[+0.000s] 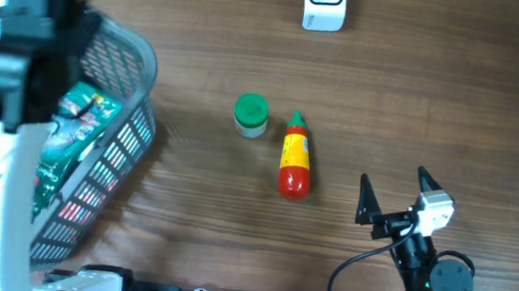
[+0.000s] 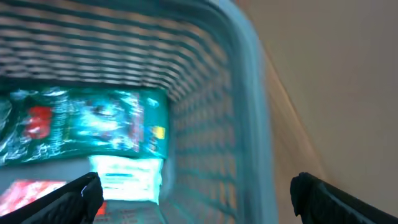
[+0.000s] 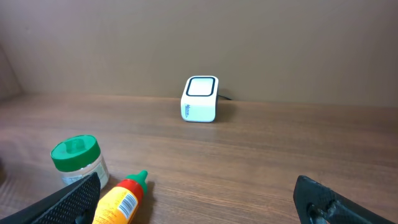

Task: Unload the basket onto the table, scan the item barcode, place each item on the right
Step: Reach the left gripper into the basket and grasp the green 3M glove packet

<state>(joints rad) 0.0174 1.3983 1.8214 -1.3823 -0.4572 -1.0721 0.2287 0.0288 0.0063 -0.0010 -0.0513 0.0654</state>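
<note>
At nine o'clock the left gripper [image 2: 196, 185] hangs, jaws apart and empty, over the basket [image 1: 124, 148] holding a green packet [image 1: 70, 131], likely finished. At centre, green-lidded jar [image 1: 250, 114] and sauce bottle [image 1: 295, 160] seem unscanned, well apart from the scanner [image 1: 324, 3] at twelve. At four, the right gripper [image 1: 394, 180] gapes empty.

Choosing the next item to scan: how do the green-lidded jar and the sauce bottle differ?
The jar stands upright; the sauce bottle lies on its side. The jar is short and pale; the sauce bottle is longer, red with a yellow label. Both have green caps.
</note>
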